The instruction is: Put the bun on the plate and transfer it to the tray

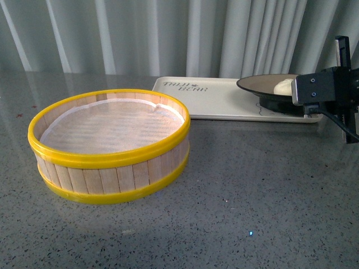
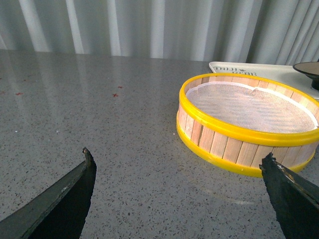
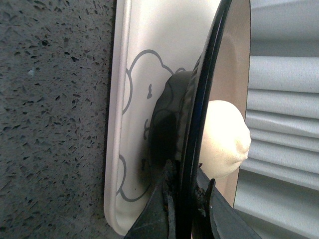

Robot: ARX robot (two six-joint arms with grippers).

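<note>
The cream-white bun (image 1: 284, 87) lies in the black-rimmed tan plate (image 1: 259, 83), which stands on the right end of the cream BEAR tray (image 1: 216, 98) at the back right. My right gripper (image 1: 305, 100) is shut on the plate's near rim. In the right wrist view the jaws (image 3: 185, 186) pinch the black rim (image 3: 209, 79), with the bun (image 3: 222, 139) just inside and the tray's bear drawing (image 3: 139, 99) under the plate's foot. My left gripper (image 2: 177, 172) is open and empty above bare table, left of the steamer basket; it does not show in the front view.
A yellow-rimmed wooden steamer basket (image 1: 109, 145) with a white cloth liner stands at the centre left; it also shows in the left wrist view (image 2: 246, 122). Grey speckled table (image 1: 252, 196) spreads in front. Pleated curtains (image 1: 168, 33) close the back.
</note>
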